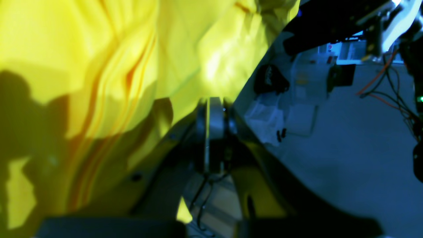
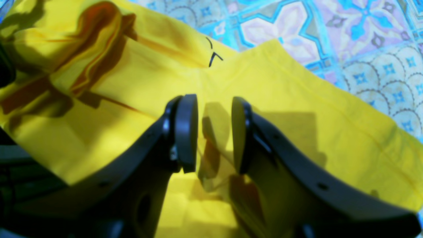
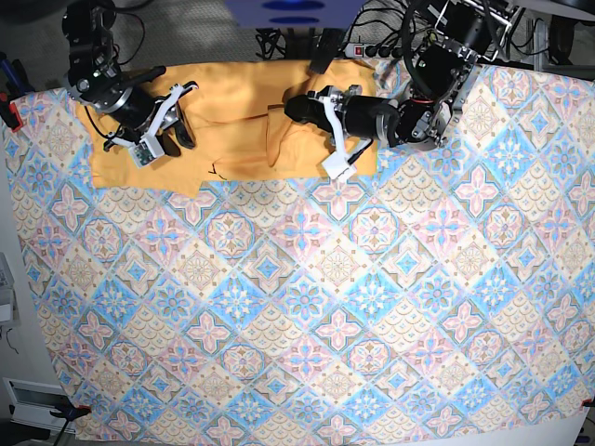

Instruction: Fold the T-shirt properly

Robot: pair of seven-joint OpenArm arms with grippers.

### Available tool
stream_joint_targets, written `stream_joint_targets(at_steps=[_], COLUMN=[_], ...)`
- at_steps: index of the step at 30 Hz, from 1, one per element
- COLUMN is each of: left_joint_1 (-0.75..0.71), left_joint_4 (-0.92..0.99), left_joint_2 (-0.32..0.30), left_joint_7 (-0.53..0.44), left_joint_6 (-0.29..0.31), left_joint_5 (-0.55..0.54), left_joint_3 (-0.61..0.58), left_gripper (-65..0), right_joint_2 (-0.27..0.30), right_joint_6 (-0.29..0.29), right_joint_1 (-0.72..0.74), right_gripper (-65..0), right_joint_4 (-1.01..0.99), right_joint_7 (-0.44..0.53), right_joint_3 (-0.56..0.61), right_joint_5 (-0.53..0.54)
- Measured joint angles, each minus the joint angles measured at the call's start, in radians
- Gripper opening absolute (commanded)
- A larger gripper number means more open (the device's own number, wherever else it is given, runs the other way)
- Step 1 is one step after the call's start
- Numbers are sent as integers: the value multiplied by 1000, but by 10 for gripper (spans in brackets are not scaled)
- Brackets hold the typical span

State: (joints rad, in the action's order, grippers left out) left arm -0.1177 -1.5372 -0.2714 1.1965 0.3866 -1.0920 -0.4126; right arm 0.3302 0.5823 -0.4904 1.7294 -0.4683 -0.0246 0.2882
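A: Start near. What fills the front of the table?

B: Only the tiled cloth (image 3: pixel 307 307), blue, pink and beige, spread over the whole top. Nothing lies on its near part

A: And the T-shirt?

B: The T-shirt (image 3: pixel 232 130) lies at the far edge, left of centre, a pale yellow-orange band running left to right on the cloth. It is rumpled, with a raised fold near its middle and a thin dark line at its near edge

A: Where is the right gripper?

B: The right gripper (image 2: pixel 214 132) is over the shirt's left part, at the scene's far left. Its jaws stand partly apart with a clear gap. Yellow fabric lies under and between them, creased, but the pads do not press on it, so it holds nothing

A: And the left gripper?

B: The left gripper (image 1: pixel 211 109) reaches in from the far right, low over the shirt's right part, just beside the raised fold. Its jaws are closed tight, and no fabric runs between the pads, so it holds nothing. From its own camera the fabric lies beyond the jaws in loose folds

A: Beyond that?

B: Past the table's far edge, a power strip (image 3: pixel 358 48) and dark cables lie on the floor
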Motion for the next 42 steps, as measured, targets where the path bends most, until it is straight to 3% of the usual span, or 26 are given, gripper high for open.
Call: stream_joint_targets(at_steps=[9,14,17,23,36,42], left_joint_1=[-52,-181,-234,-256,-248,-230], left_joint_4=[-104,-140,-161,-157,-69,-30], left_joint_2=[-28,-89,-96,-92,-61,-3], left_joint_7=[-4,4,0,-2,-8,-8], left_joint_6=[0,-4,-7,-3,-3,0], left_joint_5=[-13,-3,-2,5,176,219], left_joint_3=[33,147,242,227,199,194], left_gripper=[-640,-492,-452,-446,-446,-446], right_joint_2=[1,2,2,2,2,2], right_joint_6=[1,1,1,1,1,1], right_joint_1=[1,1,0,1,3,3], right_gripper=[-474,-474,-474,-474,-474,-474], right_joint_4=[0,0,0,0,0,0], right_joint_7=[0,-3,-3,-3,-3,-4], right_joint_3=[0,0,0,0,0,0], right_joint_5=[0,0,0,0,0,0])
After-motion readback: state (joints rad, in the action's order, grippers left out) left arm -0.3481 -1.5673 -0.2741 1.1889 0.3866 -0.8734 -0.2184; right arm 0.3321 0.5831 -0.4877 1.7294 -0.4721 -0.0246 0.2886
